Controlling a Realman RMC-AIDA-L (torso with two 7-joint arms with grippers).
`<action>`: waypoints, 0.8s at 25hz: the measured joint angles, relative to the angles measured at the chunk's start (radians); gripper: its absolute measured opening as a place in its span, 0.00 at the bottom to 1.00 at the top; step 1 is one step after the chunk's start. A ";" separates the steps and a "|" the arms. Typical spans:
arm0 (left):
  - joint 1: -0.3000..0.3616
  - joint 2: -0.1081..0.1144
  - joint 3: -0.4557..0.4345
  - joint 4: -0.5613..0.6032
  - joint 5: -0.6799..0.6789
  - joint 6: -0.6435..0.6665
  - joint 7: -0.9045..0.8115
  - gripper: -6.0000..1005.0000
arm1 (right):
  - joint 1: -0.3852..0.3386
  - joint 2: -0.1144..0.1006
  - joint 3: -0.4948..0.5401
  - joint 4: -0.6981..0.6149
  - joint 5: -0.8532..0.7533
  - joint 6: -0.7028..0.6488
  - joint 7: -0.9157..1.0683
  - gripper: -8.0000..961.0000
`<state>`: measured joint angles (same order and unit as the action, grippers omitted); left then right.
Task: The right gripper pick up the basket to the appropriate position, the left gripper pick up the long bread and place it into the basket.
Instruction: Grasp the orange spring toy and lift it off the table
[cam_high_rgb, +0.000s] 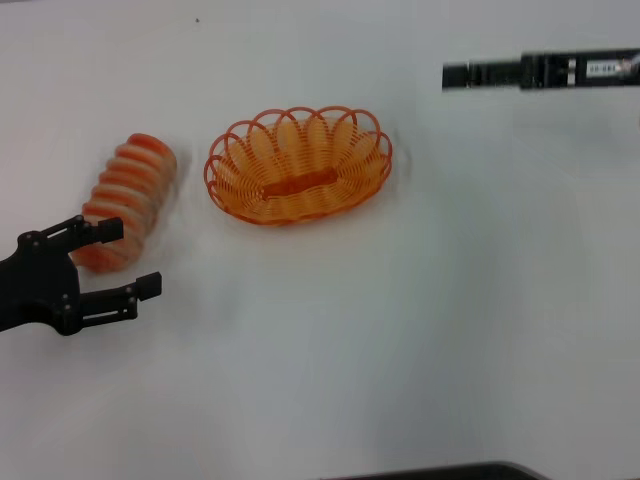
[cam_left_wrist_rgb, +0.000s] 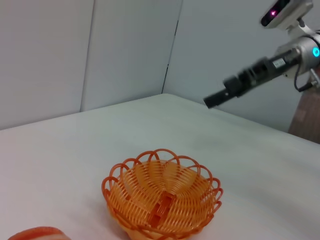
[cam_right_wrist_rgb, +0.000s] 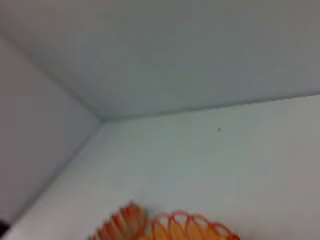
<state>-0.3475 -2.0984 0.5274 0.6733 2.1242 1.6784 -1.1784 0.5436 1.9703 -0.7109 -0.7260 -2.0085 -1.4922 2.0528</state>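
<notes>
You have the basket (cam_high_rgb: 298, 166) sitting upright and empty on the white table (cam_high_rgb: 420, 340), and everything else is easiest to place from it. In the head view the long bread (cam_high_rgb: 127, 200) lies on the table just beside the basket, on the robot's left of it, with a narrow strip of bare table between the two. The left gripper (cam_high_rgb: 128, 262) sits at the loaf's near end, on the side away from the basket; its two fingers are spread wide with nothing between them, the farther fingertip overlapping the loaf's near end in that view, though you cannot tell from here whether it touches. The right gripper (cam_high_rgb: 452, 75) is well apart from the basket, beyond it and to the robot's right, seen side-on as a thin dark bar, so you cannot tell how far it is open; nothing shows in it. The left wrist view gives you what the head view does not: the right gripper (cam_left_wrist_rgb: 211, 101) hangs in the air above the table, behind the basket (cam_left_wrist_rgb: 162, 197), with only a sliver of the bread (cam_left_wrist_rgb: 37, 233) at the frame's edge. The right wrist view shows only the basket's (cam_right_wrist_rgb: 192, 227) scalloped rim and the bread's (cam_right_wrist_rgb: 122, 225) end on the table, well short of the walls.
</notes>
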 joint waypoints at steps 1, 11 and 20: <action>0.000 0.000 0.000 -0.001 0.000 0.000 0.000 0.90 | 0.002 -0.004 -0.001 -0.001 -0.025 -0.013 -0.066 0.89; 0.007 0.000 0.000 -0.025 -0.009 0.001 -0.009 0.90 | -0.083 0.083 -0.008 -0.171 -0.162 -0.061 -0.575 0.89; 0.015 0.008 0.000 -0.038 -0.009 -0.016 -0.017 0.90 | -0.091 0.117 -0.021 -0.210 -0.304 -0.024 -0.627 0.90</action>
<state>-0.3322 -2.0909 0.5276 0.6349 2.1149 1.6626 -1.1958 0.4530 2.0878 -0.7321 -0.9360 -2.3123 -1.5165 1.4258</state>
